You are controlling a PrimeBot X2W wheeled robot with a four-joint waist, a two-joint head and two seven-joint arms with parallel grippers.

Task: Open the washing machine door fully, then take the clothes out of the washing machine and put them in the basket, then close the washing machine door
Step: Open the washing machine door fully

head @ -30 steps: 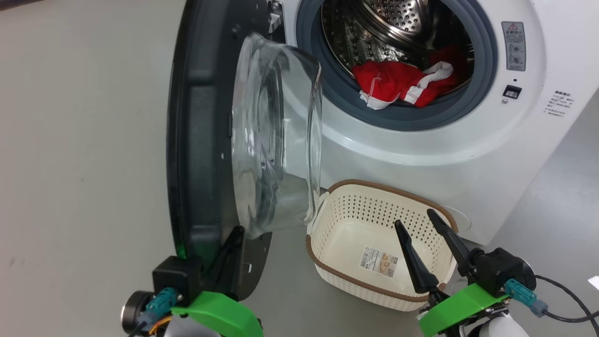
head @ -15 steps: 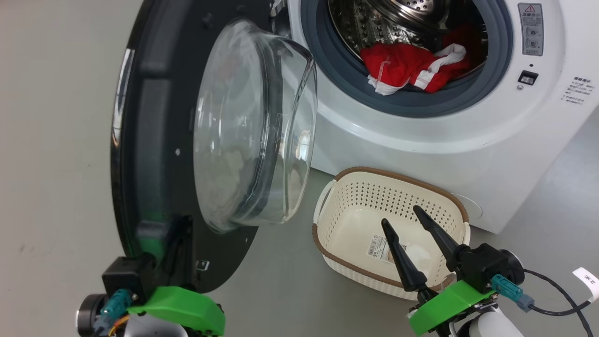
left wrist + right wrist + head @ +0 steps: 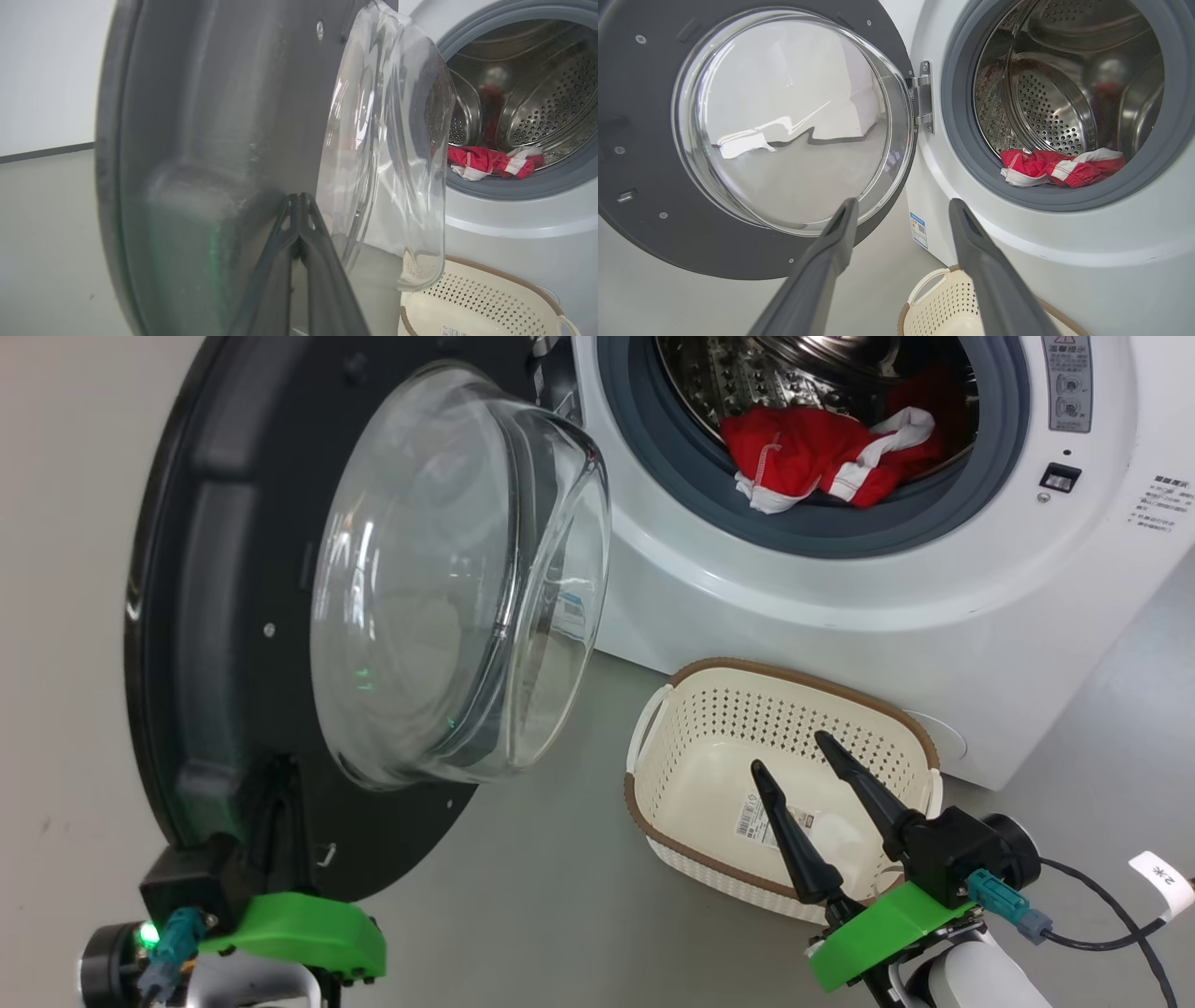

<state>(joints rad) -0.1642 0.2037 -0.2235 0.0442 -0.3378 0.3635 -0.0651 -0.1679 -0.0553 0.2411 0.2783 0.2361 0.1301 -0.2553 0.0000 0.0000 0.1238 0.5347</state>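
While closed, left gripper (image 3: pixel 299 201) touches door (image 3: pixel 210 116)

**Head view:** high, facing forward and down. The left pincer (image 3: pixel 278 770) sits low on the left at the door (image 3: pixel 215 523), and the right pincer (image 3: pixel 789 751) low on the right before the basket (image 3: pixel 747 719). The washer (image 3: pixel 840 597) lies beyond both.

**Left wrist view:** very near, looking along the left pincer onto the door's inner face. The clothes (image 3: pixel 490 161) are far right of the tips.

**Right wrist view:** lower and farther back, facing door and washer past the right pincer.

**Shared by all three:** door, clothes, basket.
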